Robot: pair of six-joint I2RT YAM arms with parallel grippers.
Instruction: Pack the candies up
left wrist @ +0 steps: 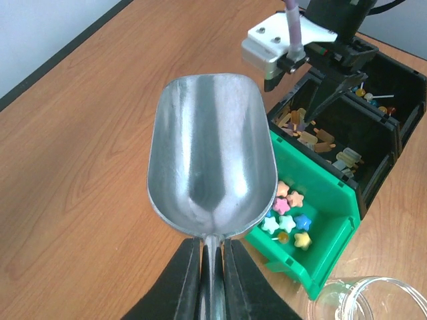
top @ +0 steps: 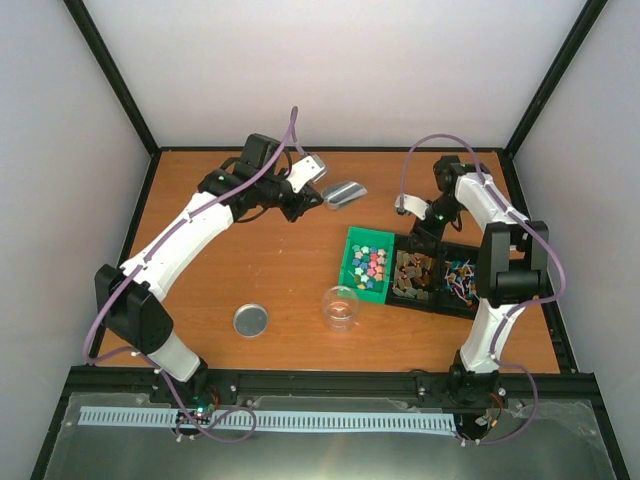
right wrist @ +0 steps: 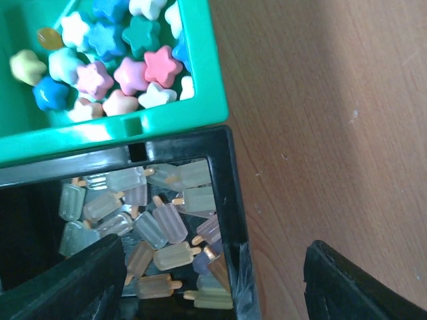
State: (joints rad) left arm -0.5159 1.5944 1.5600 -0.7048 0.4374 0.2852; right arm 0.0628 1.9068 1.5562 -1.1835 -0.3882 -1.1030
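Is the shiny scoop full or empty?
Empty: the shiny metal scoop shows bare silver; the star-shaped colourful candies sit in the green bin.

The candies (right wrist: 127,73) are shaped like little stars in pink, blue, white, yellow and green, piled in the green bin (top: 352,262).

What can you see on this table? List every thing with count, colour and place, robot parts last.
green bin: one, green, right of centre
black bins: two, black, right of green bin
candies: many, mixed colours, in green bin
popsicle pieces: many, pale and brown, middle bin
sticks: many, multicoloured, rightmost bin
jar: one, clear, before green bin
lid: one, grey, left of jar
scoop: one, silver, in left jaws
table: one, brown
left arm: white, jaws shut on scoop
right arm: white, jaws open over bins
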